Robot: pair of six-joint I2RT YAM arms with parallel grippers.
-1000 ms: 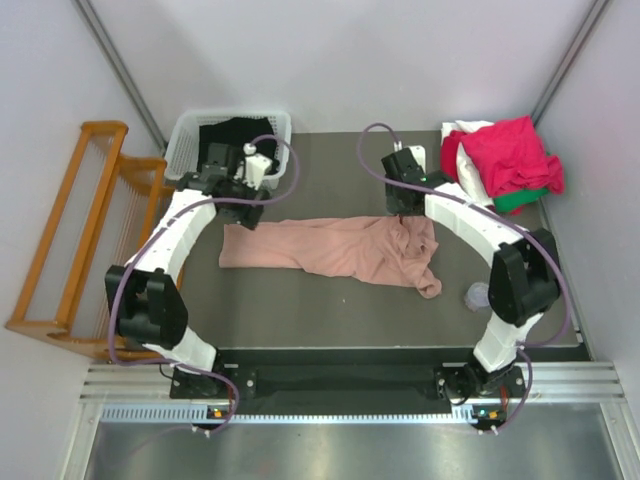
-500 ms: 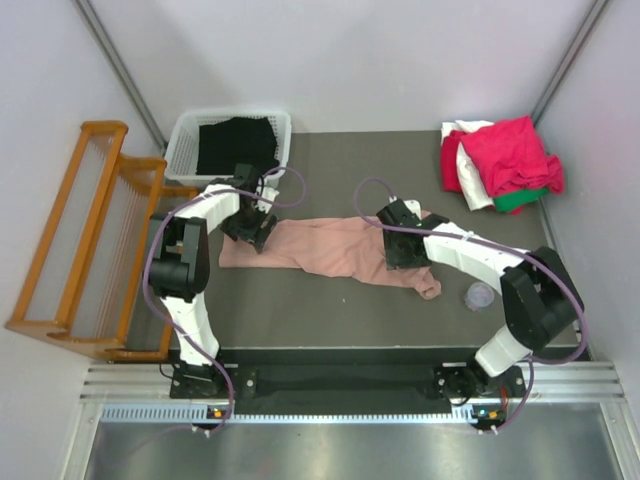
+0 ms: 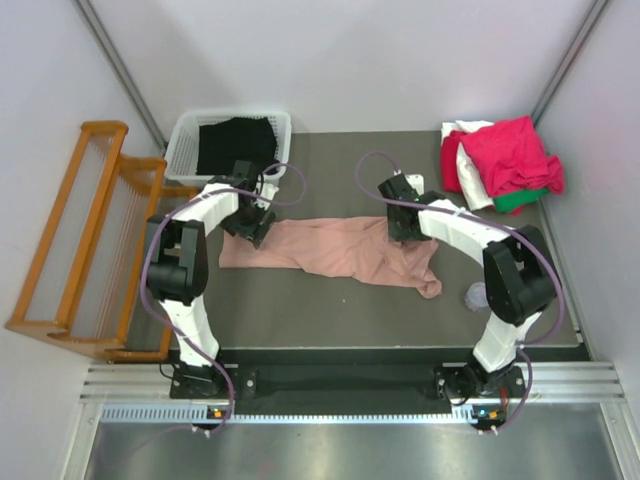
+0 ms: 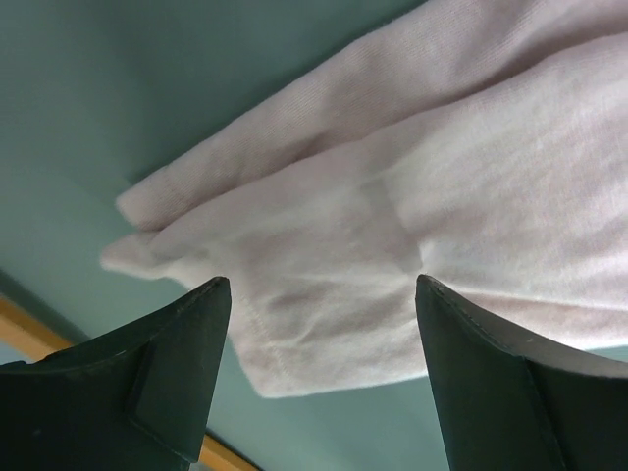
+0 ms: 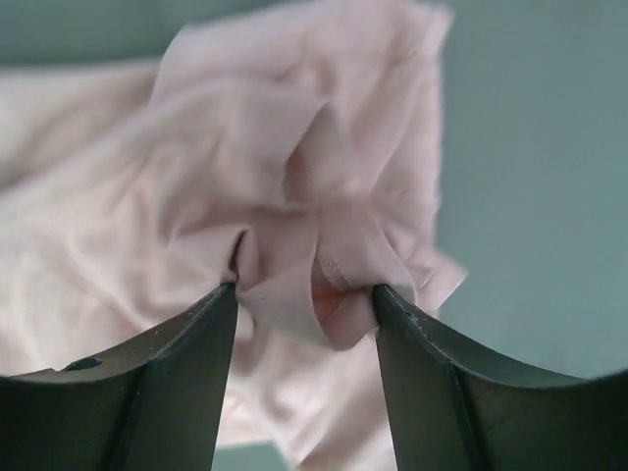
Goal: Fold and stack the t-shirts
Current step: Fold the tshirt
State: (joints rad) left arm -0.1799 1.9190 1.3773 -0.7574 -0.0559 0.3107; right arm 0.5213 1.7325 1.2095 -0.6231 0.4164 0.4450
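The dusty-pink t-shirt (image 3: 340, 250) lies crumpled lengthwise across the middle of the counter (image 3: 330, 310). My left fingers (image 3: 252, 228) stand wide apart over its left end, straddling the cloth without pinching it. My right fingers (image 3: 403, 228) are closed on a bunched fold near its right end. The crimson-pink, white and green t-shirts (image 3: 505, 160) sit piled at the far right corner.
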